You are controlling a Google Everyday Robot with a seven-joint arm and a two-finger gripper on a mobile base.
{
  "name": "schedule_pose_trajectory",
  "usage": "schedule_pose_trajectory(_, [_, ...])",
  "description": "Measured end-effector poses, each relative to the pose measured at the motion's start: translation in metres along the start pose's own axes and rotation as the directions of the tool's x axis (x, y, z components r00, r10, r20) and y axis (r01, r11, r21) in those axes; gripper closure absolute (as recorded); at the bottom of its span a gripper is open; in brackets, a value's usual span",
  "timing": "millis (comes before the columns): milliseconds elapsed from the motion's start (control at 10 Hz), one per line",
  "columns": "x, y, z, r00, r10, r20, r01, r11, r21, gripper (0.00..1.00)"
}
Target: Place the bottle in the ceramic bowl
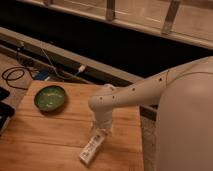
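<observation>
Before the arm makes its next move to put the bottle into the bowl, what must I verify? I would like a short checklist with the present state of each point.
1. Bottle lies flat on the wooden table, not lifted: ok.
2. Gripper is directly over the bottle's upper end: ok.
3. Gripper is open for the grasp: ok.
4. Bottle is properly inside the grip: cannot tell.
5. Green bowl stands upright on the table, to the left and apart from the bottle: ok.
6. Bottle is in the bowl: not ok, this step is not yet done.
</observation>
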Motion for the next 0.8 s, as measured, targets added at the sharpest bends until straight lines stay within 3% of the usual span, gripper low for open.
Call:
schedule_pose_trajectory(200, [0.004,0.004,0.008,1.000,-0.019,-0.013,0.019,1.000,-0.017,0.35])
schedule_pose_trajectory(400, [0.015,0.020,0.031,0.997,-0.065,-0.040,0.064,0.998,-0.021,0.35])
schedule_pose_trajectory(800, [0.026,0.032,0.065,0.989,-0.106,-0.104,0.106,0.994,-0.004,0.35])
